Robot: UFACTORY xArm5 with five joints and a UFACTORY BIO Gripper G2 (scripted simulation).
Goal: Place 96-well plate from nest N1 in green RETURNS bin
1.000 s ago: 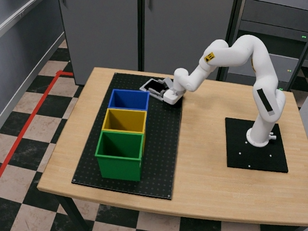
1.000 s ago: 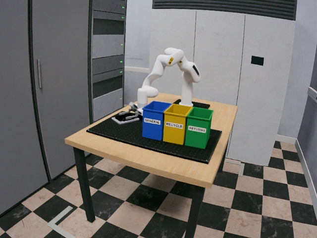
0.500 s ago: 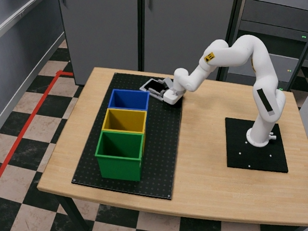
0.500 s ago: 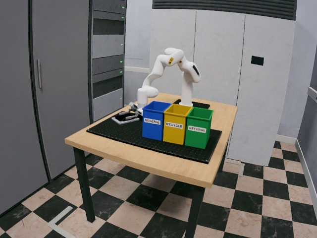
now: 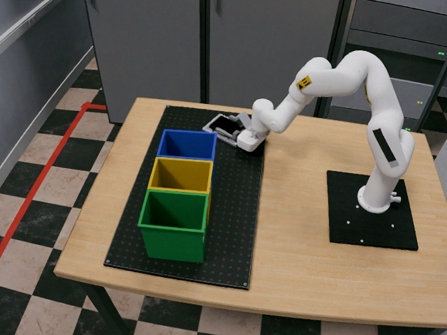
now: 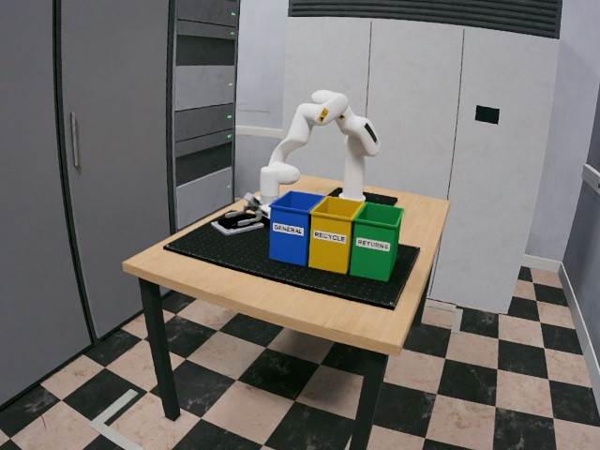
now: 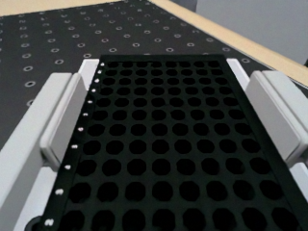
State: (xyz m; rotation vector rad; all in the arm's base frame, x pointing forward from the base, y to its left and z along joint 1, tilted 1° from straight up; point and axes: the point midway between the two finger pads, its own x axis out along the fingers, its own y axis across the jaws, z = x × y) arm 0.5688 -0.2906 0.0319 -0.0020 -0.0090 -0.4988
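Our grey-fingered gripper [image 5: 226,123] [image 6: 235,217] [image 7: 161,115] grasps black rectangular 96-well plate [image 5: 228,125] [image 6: 237,221] [image 7: 161,144] in light-grey nest [image 5: 205,128] [image 6: 227,232] [image 7: 89,69]. Pickup step; next, we likely lift straight above nest.

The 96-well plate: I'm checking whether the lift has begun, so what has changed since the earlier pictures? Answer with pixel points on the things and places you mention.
Nothing visibly changed. The gripper [image 5: 225,135] [image 6: 238,217] [image 7: 166,115] is at the 96-well plate [image 5: 226,124] [image 6: 237,219] [image 7: 161,130], which sits at the plate nest [image 5: 206,128] [image 6: 237,231] as before. The blue bin [image 5: 187,144] [image 6: 289,242], yellow bin [image 5: 182,178] [image 6: 329,251] and green bin [image 5: 174,243] [image 6: 372,262] stayed upright in their places.
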